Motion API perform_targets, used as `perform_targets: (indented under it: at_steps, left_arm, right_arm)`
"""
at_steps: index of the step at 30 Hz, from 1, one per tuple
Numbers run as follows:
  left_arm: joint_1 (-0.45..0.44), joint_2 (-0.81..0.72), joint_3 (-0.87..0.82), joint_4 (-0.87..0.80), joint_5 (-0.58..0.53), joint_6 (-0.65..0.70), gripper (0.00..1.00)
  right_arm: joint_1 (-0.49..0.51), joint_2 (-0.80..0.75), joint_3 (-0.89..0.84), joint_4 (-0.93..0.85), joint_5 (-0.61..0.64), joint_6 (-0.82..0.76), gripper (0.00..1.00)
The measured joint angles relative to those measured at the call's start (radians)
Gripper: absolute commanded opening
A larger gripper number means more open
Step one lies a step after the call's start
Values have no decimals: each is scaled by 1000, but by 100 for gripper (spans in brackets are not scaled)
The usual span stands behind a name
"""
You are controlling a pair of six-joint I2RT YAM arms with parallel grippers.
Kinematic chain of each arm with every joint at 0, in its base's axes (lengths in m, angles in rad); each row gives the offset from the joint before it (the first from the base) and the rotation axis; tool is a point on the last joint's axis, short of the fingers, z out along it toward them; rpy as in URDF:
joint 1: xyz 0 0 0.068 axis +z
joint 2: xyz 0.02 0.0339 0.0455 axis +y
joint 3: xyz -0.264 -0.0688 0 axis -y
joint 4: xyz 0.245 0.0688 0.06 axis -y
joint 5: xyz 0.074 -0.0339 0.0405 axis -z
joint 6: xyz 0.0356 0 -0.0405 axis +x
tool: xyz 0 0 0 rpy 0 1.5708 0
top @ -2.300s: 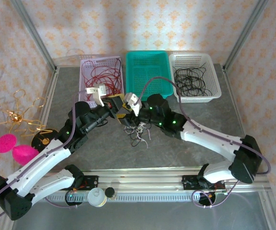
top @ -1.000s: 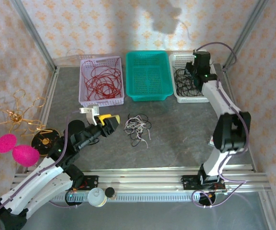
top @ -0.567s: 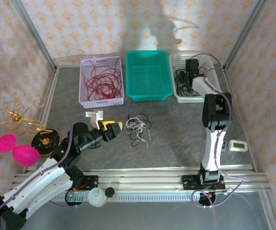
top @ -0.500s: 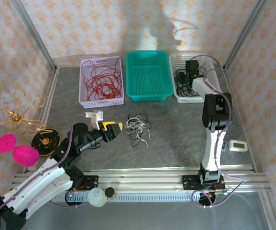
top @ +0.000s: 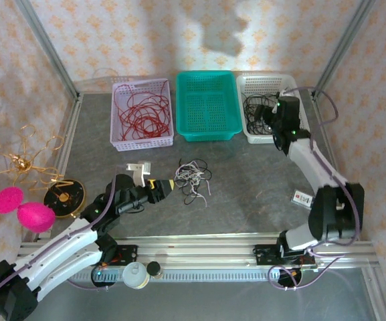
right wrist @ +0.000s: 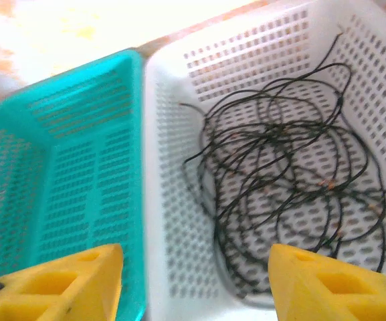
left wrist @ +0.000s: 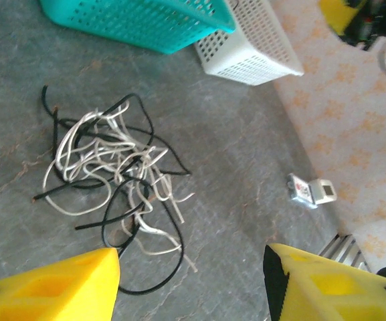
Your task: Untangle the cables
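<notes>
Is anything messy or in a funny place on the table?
Yes. A knotted clump of cream and black cables lies loose on the table, outside the baskets. A small white gadget also lies there beside another small flat item.

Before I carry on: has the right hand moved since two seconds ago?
Yes. The right hand left the cables mid-table and swung away to the far right. It now hangs open over the white basket.
</notes>
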Motion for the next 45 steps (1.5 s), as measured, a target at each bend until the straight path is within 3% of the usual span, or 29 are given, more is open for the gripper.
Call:
perform_targets:
  at_steps: [6, 12, 19, 27, 45]
  left_arm:
    - [0, 90, -9, 35, -6, -4, 58]
    - [0, 138, -9, 75, -5, -5, 58]
    - [-3, 130, -9, 91, -6, -11, 59]
    - [-13, 89, -9, 81, -6, -15, 59]
    - [-13, 66, -9, 74, -6, -14, 61]
  right_arm:
    - [266, -177, -285, 64, -12, 100, 52]
    - [446, -152, -455, 155, -20, 249, 45]
    - [459, -32, -521, 317, -29, 452, 42]
    - [464, 142, -531, 511, -135, 649, 40]
    - [508, 174, -595, 635, -125, 787, 39]
